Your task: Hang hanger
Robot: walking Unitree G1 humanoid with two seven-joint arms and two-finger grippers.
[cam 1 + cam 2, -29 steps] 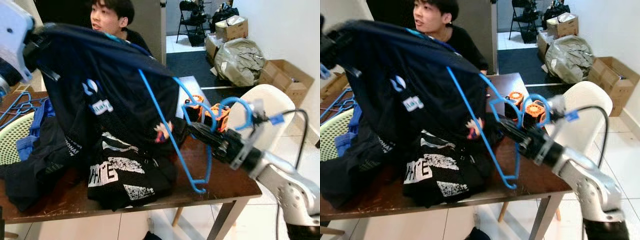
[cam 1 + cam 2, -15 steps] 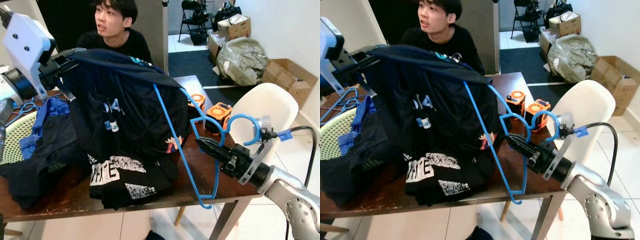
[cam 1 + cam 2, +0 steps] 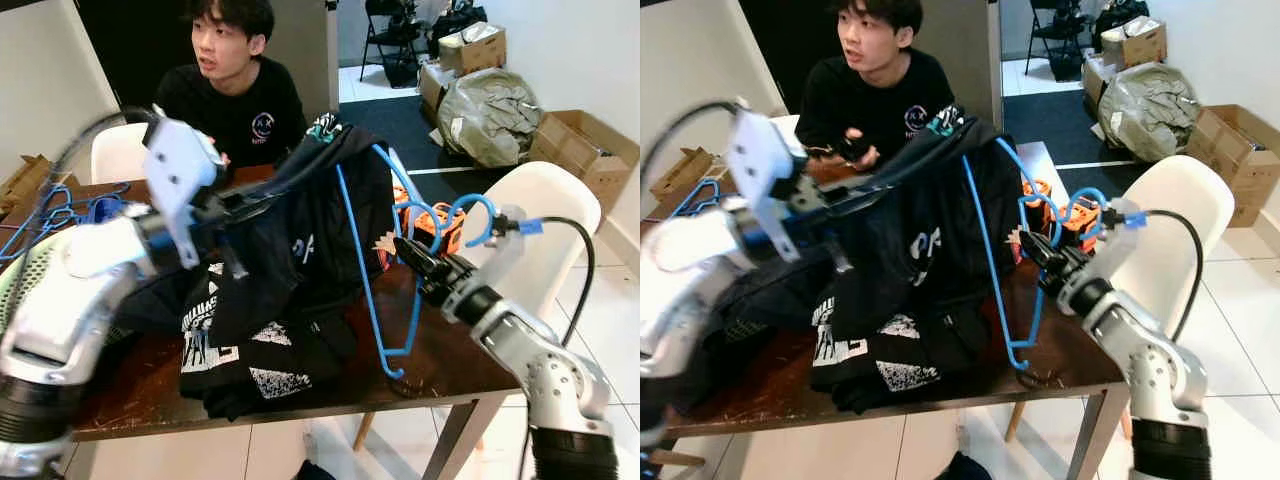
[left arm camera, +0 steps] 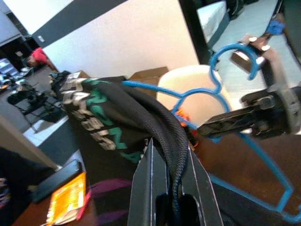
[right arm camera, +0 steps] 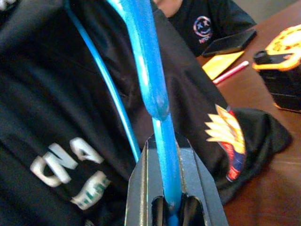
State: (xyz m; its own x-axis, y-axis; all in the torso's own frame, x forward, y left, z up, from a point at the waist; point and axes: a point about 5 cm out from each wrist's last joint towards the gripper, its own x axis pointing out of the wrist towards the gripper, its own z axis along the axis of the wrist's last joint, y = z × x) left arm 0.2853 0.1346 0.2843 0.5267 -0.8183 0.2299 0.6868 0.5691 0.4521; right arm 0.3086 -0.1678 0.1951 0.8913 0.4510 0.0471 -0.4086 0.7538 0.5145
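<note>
A blue wire hanger [image 3: 385,250] is half inside a black T-shirt [image 3: 320,230] held up over the brown table [image 3: 450,350]. My right gripper [image 3: 412,258] is shut on the hanger's neck below its hook [image 3: 470,212]; the right wrist view has the blue wire [image 5: 162,141] pinched between the fingers. My left gripper [image 3: 262,192] is shut on the shirt's collar; in the left wrist view the black ribbed collar [image 4: 171,146] sits between its fingers. The hanger's far shoulder is hidden under the cloth.
A person in a black shirt [image 3: 235,95] sits behind the table. More dark clothes [image 3: 250,360] lie piled on the table, with orange devices [image 3: 440,222] behind the hanger. A white chair [image 3: 545,230] stands at the right; boxes and bags [image 3: 490,110] lie beyond.
My left arm has swung in towards the middle, carrying the shirt collar to the right and bunching the cloth against the hanger. The right gripper has dropped slightly with the hanger. The camera has shifted.
</note>
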